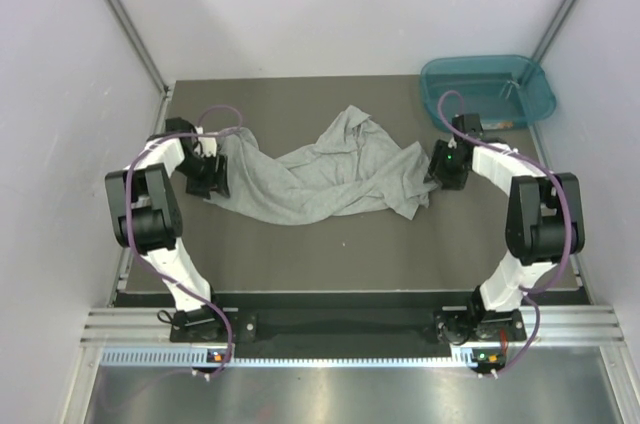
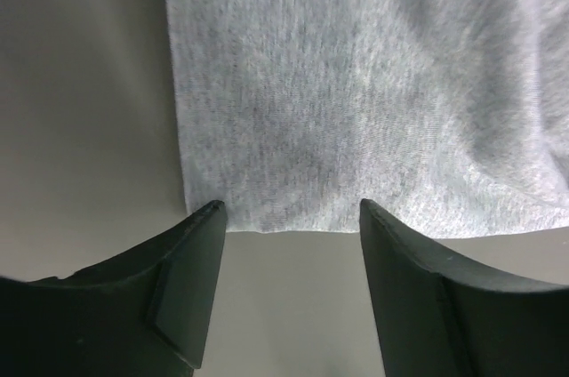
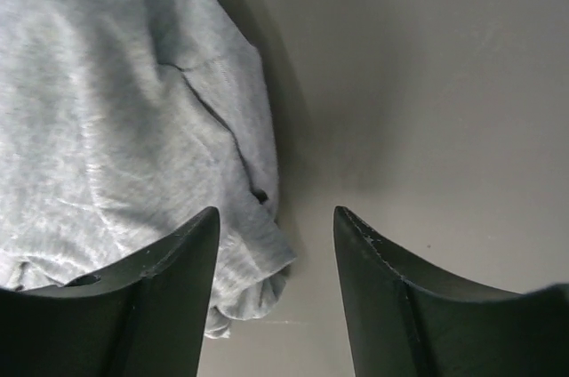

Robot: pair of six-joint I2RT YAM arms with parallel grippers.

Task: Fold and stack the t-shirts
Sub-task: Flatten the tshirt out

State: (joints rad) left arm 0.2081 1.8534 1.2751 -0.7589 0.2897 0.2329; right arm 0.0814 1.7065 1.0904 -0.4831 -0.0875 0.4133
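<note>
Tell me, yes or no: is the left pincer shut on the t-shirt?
No, the left pincer stands open, fingers apart, with the t-shirt hem lying unpinched at their tips.

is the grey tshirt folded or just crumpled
Crumpled, not folded: the t-shirt lies in a wrinkled, twisted heap, one straight edge by the open left claw and a bunched end by the open right claw.

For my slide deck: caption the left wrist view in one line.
Left gripper, jaws open, poised at the straight edge of the grey t-shirt lying on the table.
</note>
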